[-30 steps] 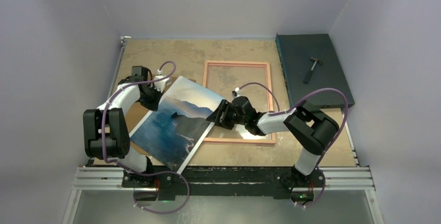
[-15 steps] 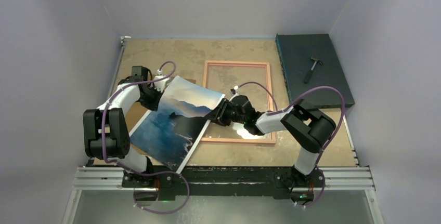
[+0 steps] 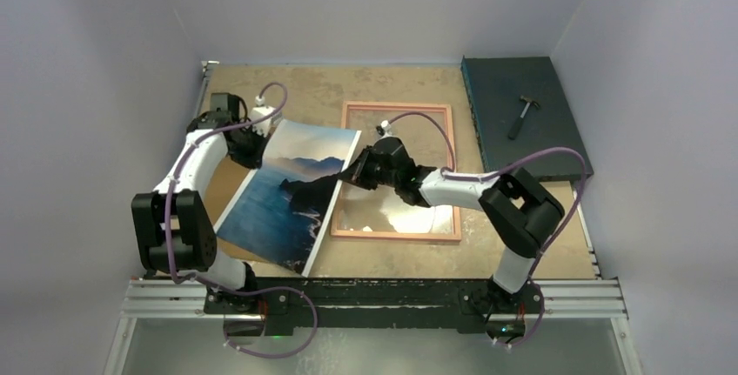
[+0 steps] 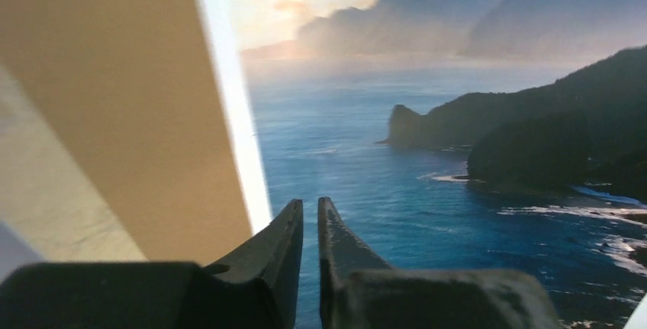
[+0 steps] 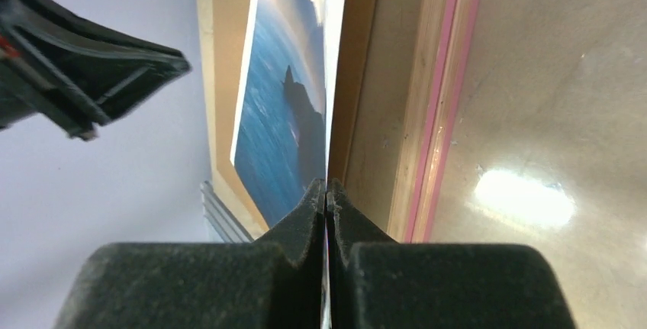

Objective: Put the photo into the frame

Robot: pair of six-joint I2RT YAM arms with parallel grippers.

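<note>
The photo (image 3: pixel 287 201), a sea and dark-mountain print, lies slanted on the left of the table, its right edge lifted. My right gripper (image 3: pixel 351 173) is shut on that right edge. In the right wrist view the photo (image 5: pixel 278 115) runs edge-on into the closed right gripper (image 5: pixel 326 184). The pink frame (image 3: pixel 396 107) lies flat right of the photo, and its rail (image 5: pixel 439 115) passes beside my right fingers. My left gripper (image 3: pixel 255 136) hovers at the photo's upper left corner. In the left wrist view it (image 4: pixel 310 203) is shut to a sliver over the print (image 4: pixel 427 161), holding nothing.
A dark pad (image 3: pixel 540 144) at the back right carries a small hammer (image 3: pixel 520 116). A brown board (image 3: pixel 228 185) shows under the photo's left side. Pale walls close in on three sides. A metal rail (image 3: pixel 374 292) runs along the near edge.
My right gripper has shut on the photo's right edge and moved back with it, swinging the print more upright. The left gripper has drifted back, and the photo no longer sits between its fingers.
</note>
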